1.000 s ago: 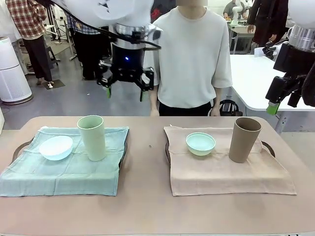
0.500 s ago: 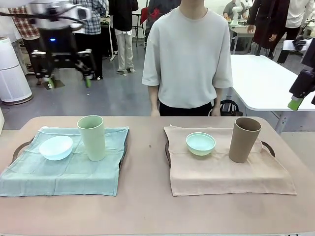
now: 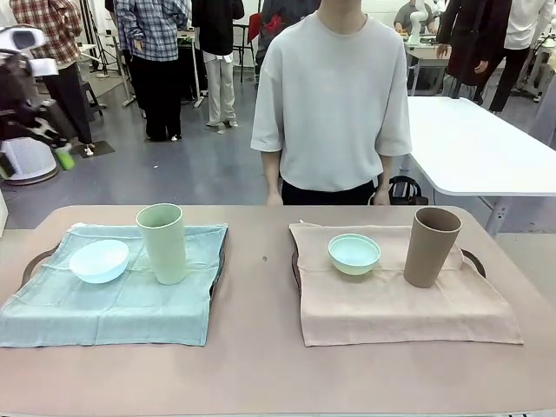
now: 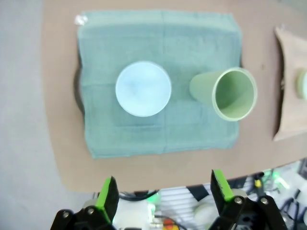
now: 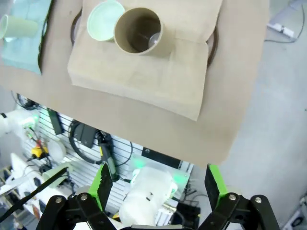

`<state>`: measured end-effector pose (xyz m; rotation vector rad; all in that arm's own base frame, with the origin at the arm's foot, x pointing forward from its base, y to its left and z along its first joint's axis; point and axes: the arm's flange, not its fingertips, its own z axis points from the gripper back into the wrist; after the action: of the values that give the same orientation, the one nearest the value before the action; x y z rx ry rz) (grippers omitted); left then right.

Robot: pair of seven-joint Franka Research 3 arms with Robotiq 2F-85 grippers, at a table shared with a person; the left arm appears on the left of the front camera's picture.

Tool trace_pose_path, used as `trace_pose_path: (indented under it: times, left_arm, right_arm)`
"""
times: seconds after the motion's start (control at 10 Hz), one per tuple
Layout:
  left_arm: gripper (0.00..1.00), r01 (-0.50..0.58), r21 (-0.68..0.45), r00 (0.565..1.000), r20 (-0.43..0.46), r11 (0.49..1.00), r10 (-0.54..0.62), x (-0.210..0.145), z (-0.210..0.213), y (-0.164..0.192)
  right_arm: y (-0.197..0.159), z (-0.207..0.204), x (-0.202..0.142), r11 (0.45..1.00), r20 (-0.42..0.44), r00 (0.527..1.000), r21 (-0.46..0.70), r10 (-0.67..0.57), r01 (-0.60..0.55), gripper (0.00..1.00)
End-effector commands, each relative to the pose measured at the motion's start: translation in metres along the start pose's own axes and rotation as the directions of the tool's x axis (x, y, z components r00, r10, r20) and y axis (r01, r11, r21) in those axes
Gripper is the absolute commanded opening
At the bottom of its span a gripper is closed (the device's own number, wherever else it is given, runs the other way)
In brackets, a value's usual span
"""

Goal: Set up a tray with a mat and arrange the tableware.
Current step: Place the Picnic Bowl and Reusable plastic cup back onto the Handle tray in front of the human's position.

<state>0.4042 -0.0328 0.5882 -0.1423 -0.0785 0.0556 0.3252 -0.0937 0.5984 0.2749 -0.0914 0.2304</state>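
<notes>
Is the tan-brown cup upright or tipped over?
Upright: the tan-brown cup stands mouth-up on the beige mat; the right wrist view looks straight into its opening.

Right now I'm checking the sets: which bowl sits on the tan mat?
The mint bowl, beside the brown cup; the blue bowl is on the teal mat.

I see the brown counter (image 3: 261, 365) spanning the lower frame. Two dark trays lie on it: left tray (image 3: 35, 259) under a teal mat (image 3: 113, 313), right tray (image 3: 473, 258) under a tan mat (image 3: 391, 313), bare counter between.
</notes>
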Motion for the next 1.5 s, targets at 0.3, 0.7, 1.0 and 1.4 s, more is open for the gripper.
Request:
trace_pose_path:
  times: [0.3, 0.7, 1.0, 1.4]
  left_arm:
    - [1.0, -0.169, -0.123, 0.983, 0.057, 0.978, 0.176, -0.06, 0.009, 0.066]
    - [1.0, -0.219, -0.149, 0.973, 0.035, 0.964, 0.227, -0.064, 0.012, 0.084]
    - [1.0, -0.219, -0.149, 0.973, 0.035, 0.964, 0.227, -0.064, 0.012, 0.084]
    - [1.0, -0.215, -0.192, 0.975, 0.008, 0.957, 0.221, -0.065, 0.01, 0.104]
  right_arm:
    - [-0.078, 0.035, -0.061, 0.979, 0.131, 0.974, 0.12, -0.182, 0.167, 1.0]
    - [-0.091, 0.042, -0.074, 0.97, 0.162, 0.964, 0.162, -0.21, 0.184, 1.0]
    - [-0.091, 0.042, -0.074, 0.97, 0.162, 0.964, 0.162, -0.21, 0.184, 1.0]
    - [-0.128, 0.035, -0.078, 0.958, 0.024, 0.978, 0.206, -0.209, 0.2, 1.0]
